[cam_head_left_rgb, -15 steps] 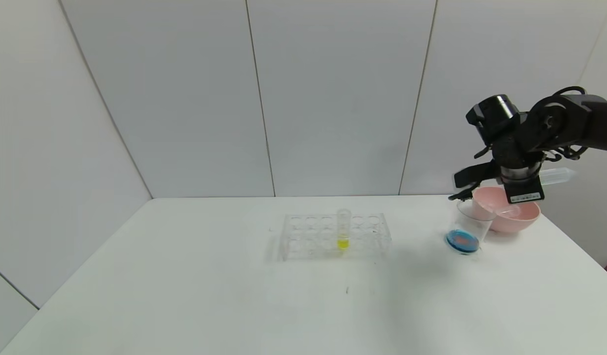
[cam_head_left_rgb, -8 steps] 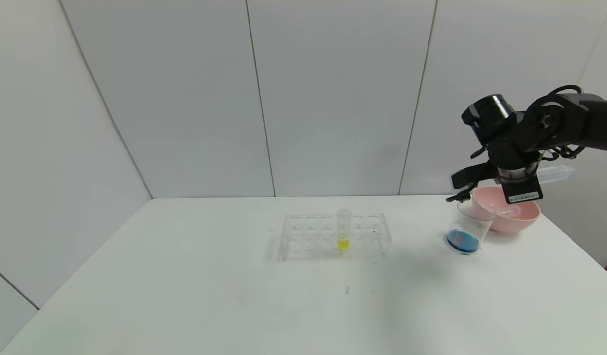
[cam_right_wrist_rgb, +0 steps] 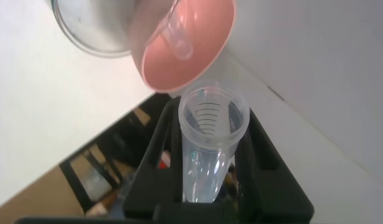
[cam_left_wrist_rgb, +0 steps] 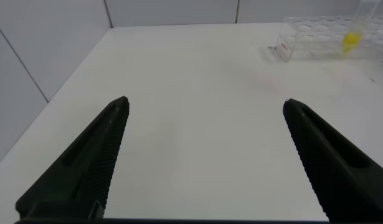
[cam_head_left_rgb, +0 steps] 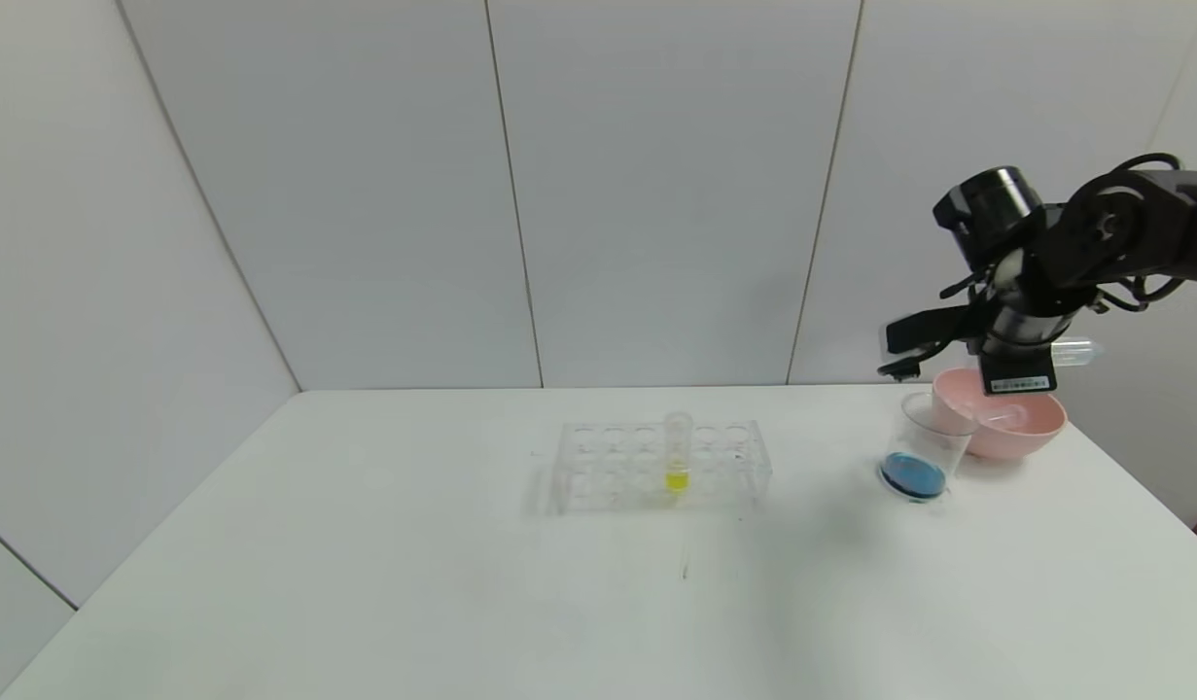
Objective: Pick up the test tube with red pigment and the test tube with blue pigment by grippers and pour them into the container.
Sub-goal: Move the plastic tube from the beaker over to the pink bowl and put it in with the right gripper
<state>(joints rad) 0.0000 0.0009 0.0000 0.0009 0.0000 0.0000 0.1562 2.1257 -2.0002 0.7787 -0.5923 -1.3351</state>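
Note:
My right gripper (cam_head_left_rgb: 924,346) is shut on a clear test tube (cam_head_left_rgb: 1073,351) and holds it about level above the pink bowl (cam_head_left_rgb: 1040,428). In the right wrist view the tube (cam_right_wrist_rgb: 211,121) sits between the jaws and looks empty, with no red or blue pigment visible in it. The container (cam_head_left_rgb: 924,455), a clear cup with blue liquid at its bottom, stands just left of the bowl and also shows in the right wrist view (cam_right_wrist_rgb: 94,28). My left gripper (cam_left_wrist_rgb: 205,104) is open and empty over bare table.
A clear tube rack (cam_head_left_rgb: 656,465) at the table's middle holds one tube with yellow liquid (cam_head_left_rgb: 677,457). Another clear tube (cam_right_wrist_rgb: 177,38) lies in the pink bowl (cam_right_wrist_rgb: 200,53). The table's right edge runs close beside the bowl.
My right gripper has shifted slightly with the tube. The orange patch in the cup's blue liquid has faded away.

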